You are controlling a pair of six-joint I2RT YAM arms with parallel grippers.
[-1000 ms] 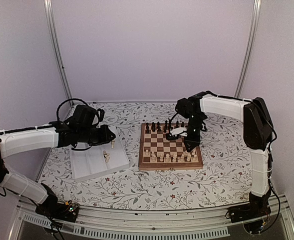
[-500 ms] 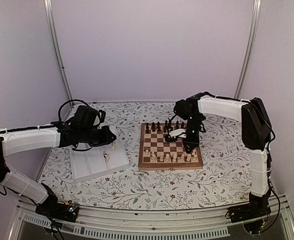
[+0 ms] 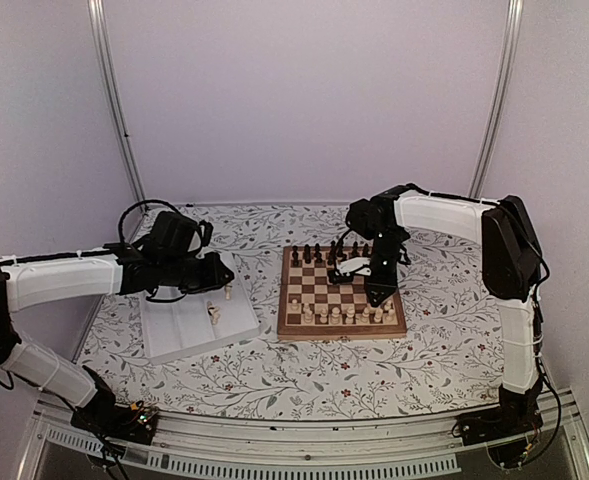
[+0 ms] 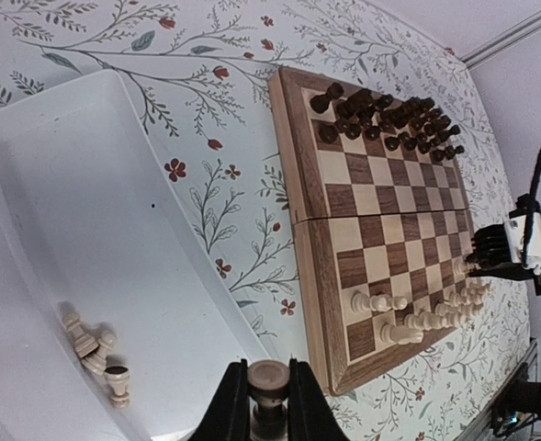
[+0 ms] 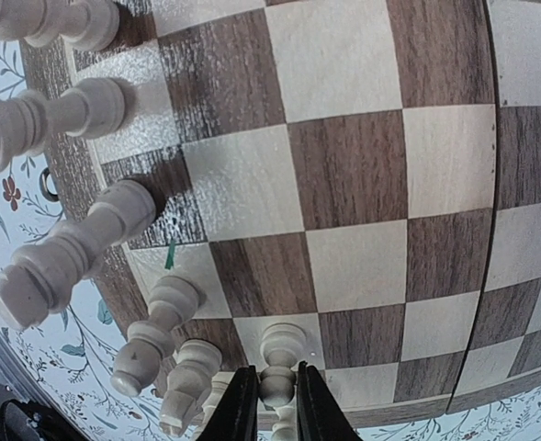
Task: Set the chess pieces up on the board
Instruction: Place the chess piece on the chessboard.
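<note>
From above, my left arm has slid a little farther right over the white tray [image 3: 189, 325] since a second ago, and my right arm has pulled slightly left and back above the board [image 3: 341, 293]. My left gripper [image 3: 224, 283] hangs above the tray's far right part, a pale piece [image 3: 227, 291] poking out below it. My right gripper [image 3: 374, 297] points down at the board's right side, just behind the near rows of pale chess pieces [image 3: 339, 314]. Dark chessmen [image 3: 329, 253] line the far edge, partly hidden behind my right wrist.

From my left wrist, my fingers [image 4: 229, 411] are pinched on a pale piece [image 4: 269, 381], seen end-on. Beyond and left of them three pale pieces [image 4: 94, 353] lie loose in the tray. The board lies ahead to the right, my right gripper [image 4: 490, 262] dark at its far side.

From my right wrist, my fingers [image 5: 241, 404] stand close on either side of a pale pawn [image 5: 280, 363] standing on the board; whether they touch it I cannot tell. Taller pale pieces [image 5: 73, 253] crowd to the left. The frame's lower edge cuts off more pieces.
</note>
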